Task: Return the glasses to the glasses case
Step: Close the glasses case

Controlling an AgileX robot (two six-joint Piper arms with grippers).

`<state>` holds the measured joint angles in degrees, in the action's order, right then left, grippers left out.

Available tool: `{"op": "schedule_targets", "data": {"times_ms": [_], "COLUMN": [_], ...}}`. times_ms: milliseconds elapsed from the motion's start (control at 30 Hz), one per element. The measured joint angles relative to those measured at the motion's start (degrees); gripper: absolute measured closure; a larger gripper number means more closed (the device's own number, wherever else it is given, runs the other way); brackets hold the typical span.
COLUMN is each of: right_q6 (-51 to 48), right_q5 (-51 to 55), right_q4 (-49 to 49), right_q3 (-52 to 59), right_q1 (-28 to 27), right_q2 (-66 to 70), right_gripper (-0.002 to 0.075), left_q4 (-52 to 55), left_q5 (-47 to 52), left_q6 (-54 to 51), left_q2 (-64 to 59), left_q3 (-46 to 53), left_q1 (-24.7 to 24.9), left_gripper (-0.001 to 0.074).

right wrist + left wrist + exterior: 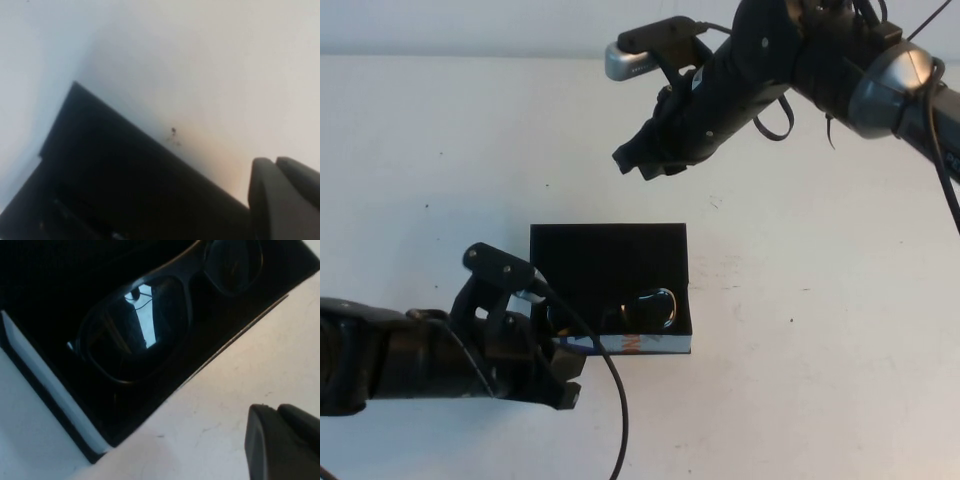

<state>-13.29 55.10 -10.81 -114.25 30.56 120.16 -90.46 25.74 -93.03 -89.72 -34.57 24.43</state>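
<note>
Glasses lying inside the open glasses case, both grippers standing off it.

The glasses [150, 320] are resting in the black-lined glasses case [610, 262], lenses showing toward its printed front strip, and are lying just beyond the left gripper's [563, 378] fingers [280, 440], which are hovering over the white bench [800, 300] beside the case's near left corner; these fingers are appearing pressed together and empty, though the wrist view is catching only their tips. The right gripper [642, 160] is hanging above the bench past the case's far edge, its fingers [282, 195] sitting fully together and gripping nothing, with the case's raised lid lying just ahead of them.
</note>
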Motion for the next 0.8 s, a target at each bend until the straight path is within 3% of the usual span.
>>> {"op": "schedule_targets", "data": {"times_ms": [233, 800], "right_q6": [0.09, 0.22], "right_q5": [-2.1, 1.66], "right_q4": [-1.43, -2.43], "right_q3": [-0.17, -17.77], "right_q1": [-1.03, -1.07], "right_q2": [2.43, 15.95], "right_gripper": [0.0737, 0.0737], "left_q4": [-7.12, -8.1], "left_q5": [-0.32, -0.21], "left_q6": [-9.66, -14.1], "left_q2": [-3.57, -7.6], "left_q3": [0.0, 0.0], "left_q1": [0.0, 0.0], "left_gripper": [0.0736, 0.0736]}}
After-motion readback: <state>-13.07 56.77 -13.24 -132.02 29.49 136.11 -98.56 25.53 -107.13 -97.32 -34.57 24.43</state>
